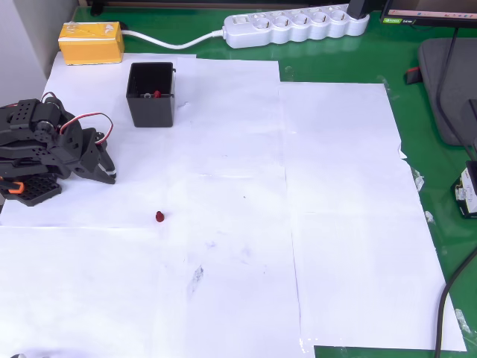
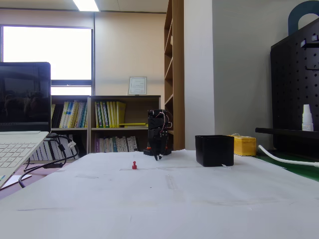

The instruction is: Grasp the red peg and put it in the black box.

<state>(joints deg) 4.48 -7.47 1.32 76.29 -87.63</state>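
Overhead view: white paper (image 1: 223, 283) over green table (image 1: 447, 246); gripper (image 1: 108, 173) aperture unclear.

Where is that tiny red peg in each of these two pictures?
Overhead view: the red peg lies on the white paper, left of centre, below the black box in the picture.
Fixed view: the red peg stands on the paper left of centre, left of the gripper.
Shared landmark: the black box, with the yellow block beside it.
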